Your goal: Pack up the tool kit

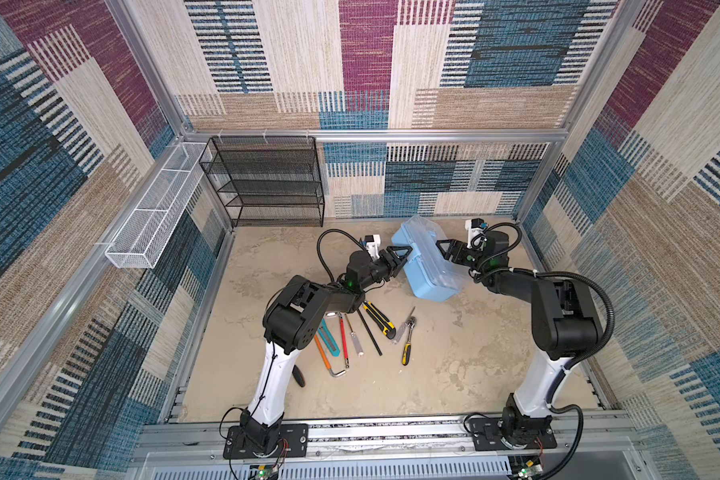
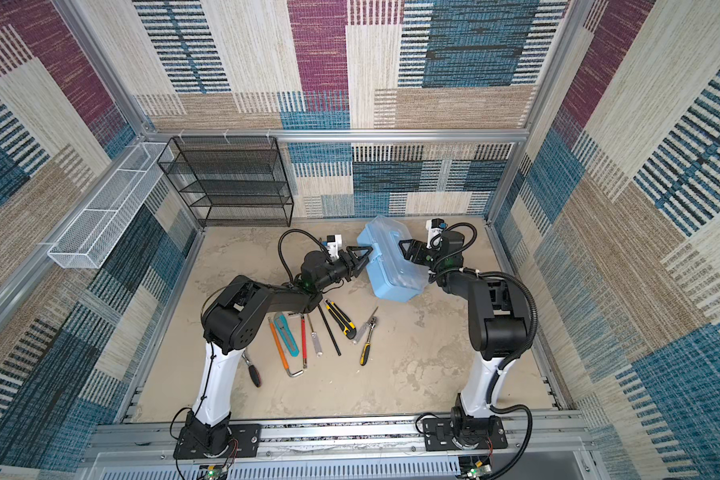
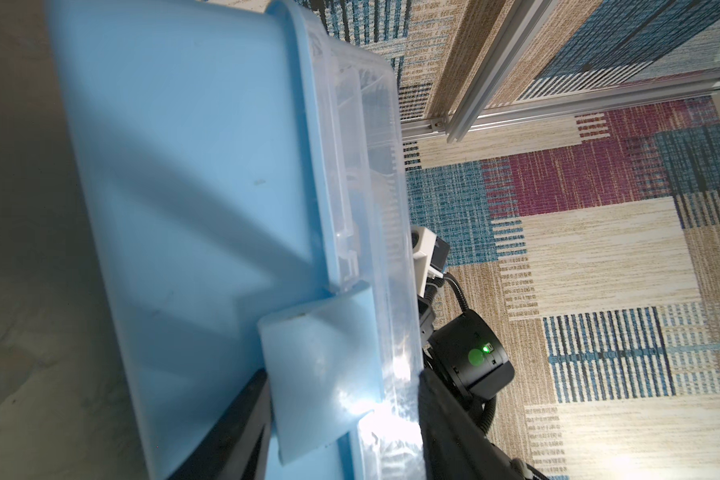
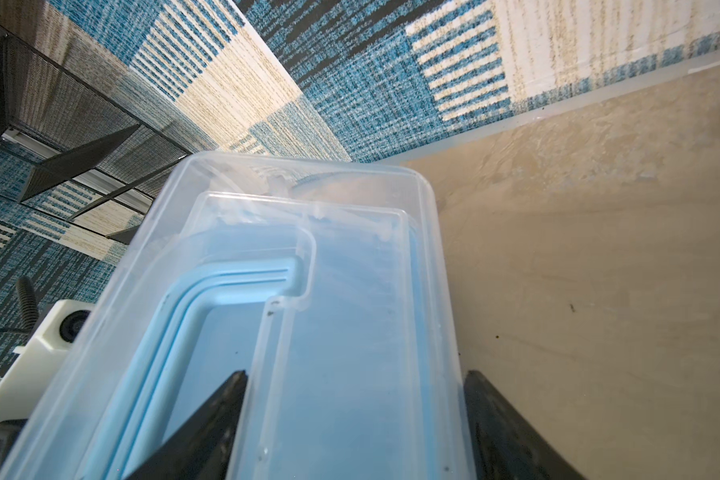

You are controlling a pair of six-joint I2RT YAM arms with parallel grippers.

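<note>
Right now the toolbox (image 1: pixel 429 270) sits at the back of the table (image 1: pixel 454 365), lid (image 4: pixel 350 291) down, between the two arms. The loose hand tools (image 1: pixel 378 319) lie close together in front of it. The left gripper (image 1: pixel 404 259) straddles the blue latch (image 3: pixel 321 374) at the lid's rim. The right gripper (image 1: pixel 440 251) spans the lid's far edge with its jaws set wide. Whether either one actually clamps cannot be told. The latch looks smooth and shallow, so a finger could slip off it. If the right side does not brace it, a pull there could drag or tip the light box. The right finger lying over the lid could also block it from swinging up.
</note>
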